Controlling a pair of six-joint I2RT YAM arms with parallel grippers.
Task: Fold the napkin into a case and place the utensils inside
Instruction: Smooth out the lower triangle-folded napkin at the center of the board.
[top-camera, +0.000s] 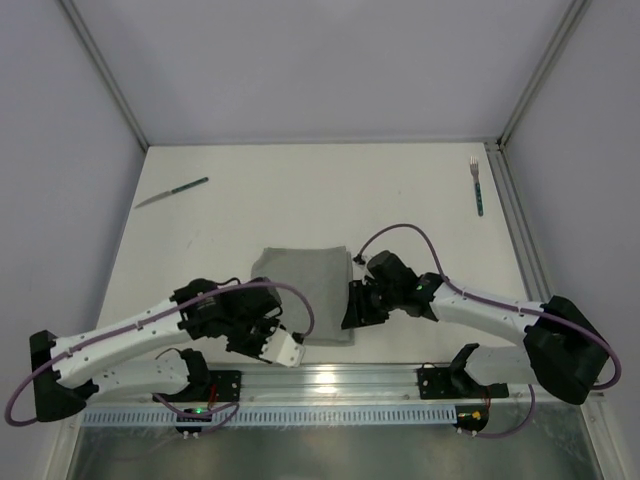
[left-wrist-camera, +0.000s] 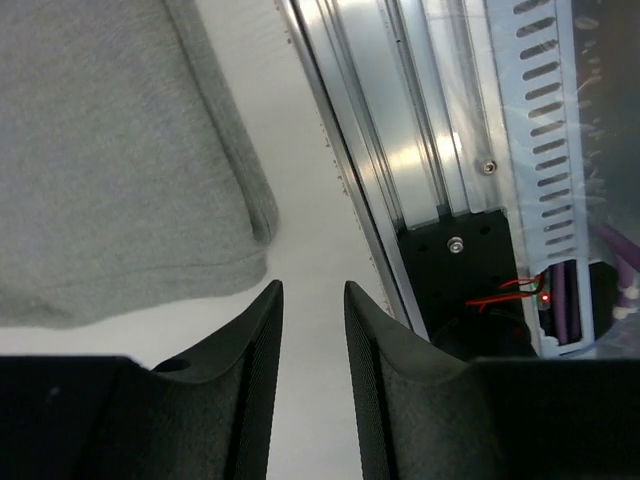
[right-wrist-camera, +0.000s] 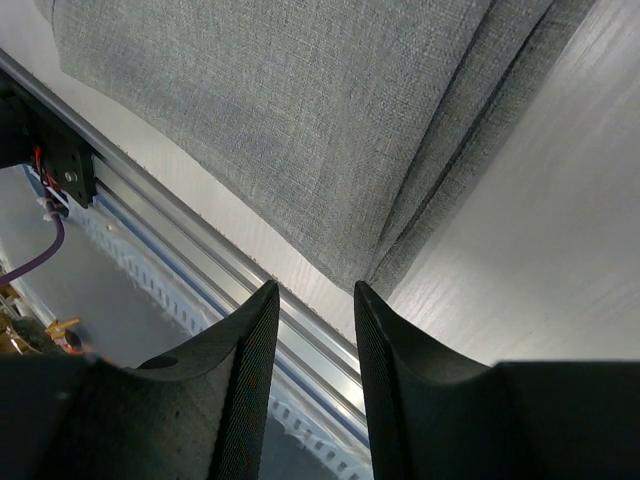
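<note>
While the napkin (top-camera: 305, 290) lies doubled over near the front of the table (top-camera: 300, 200), the left gripper (left-wrist-camera: 313, 330) and right gripper (right-wrist-camera: 315, 330), both narrowly parted and empty beside its near corners, should each pinch all layers squarely before folding.

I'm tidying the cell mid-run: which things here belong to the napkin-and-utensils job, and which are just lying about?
Belongs to the job:
soft grey fabric napkin, folded over
slim knife, dark teal handle, silver blade
slim fork, dark teal handle, silver tines

Not part of it:
aluminium rail along the near edge
purple cable looping beside the napkin
Both are rig fittings.
</note>
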